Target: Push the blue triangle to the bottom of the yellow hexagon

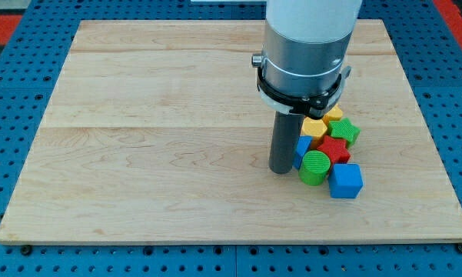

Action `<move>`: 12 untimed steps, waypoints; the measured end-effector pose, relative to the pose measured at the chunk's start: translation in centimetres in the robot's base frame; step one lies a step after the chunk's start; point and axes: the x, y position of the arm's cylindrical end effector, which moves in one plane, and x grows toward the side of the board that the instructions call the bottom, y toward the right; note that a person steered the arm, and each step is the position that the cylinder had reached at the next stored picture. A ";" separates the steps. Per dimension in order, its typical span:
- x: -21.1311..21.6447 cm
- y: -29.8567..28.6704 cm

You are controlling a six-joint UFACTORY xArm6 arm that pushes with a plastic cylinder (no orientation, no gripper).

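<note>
My tip point(280, 169) rests on the board just left of a tight cluster of blocks. The blue triangle point(302, 147) is a small blue piece touching the rod's right side, partly hidden by it. The yellow hexagon point(314, 127) sits just above it, against the rod. A second yellow block point(334, 114) shows further up, partly under the arm.
A red block lies in the cluster's middle, a green star-like block point(345, 131) at its right, a green cylinder point(315, 168) and a blue cube point(346, 181) at its bottom. The wooden board point(138, 138) lies on a blue pegboard.
</note>
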 end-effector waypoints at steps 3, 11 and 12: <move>-3.4 -0.1; -4.9 5.0; -5.2 6.9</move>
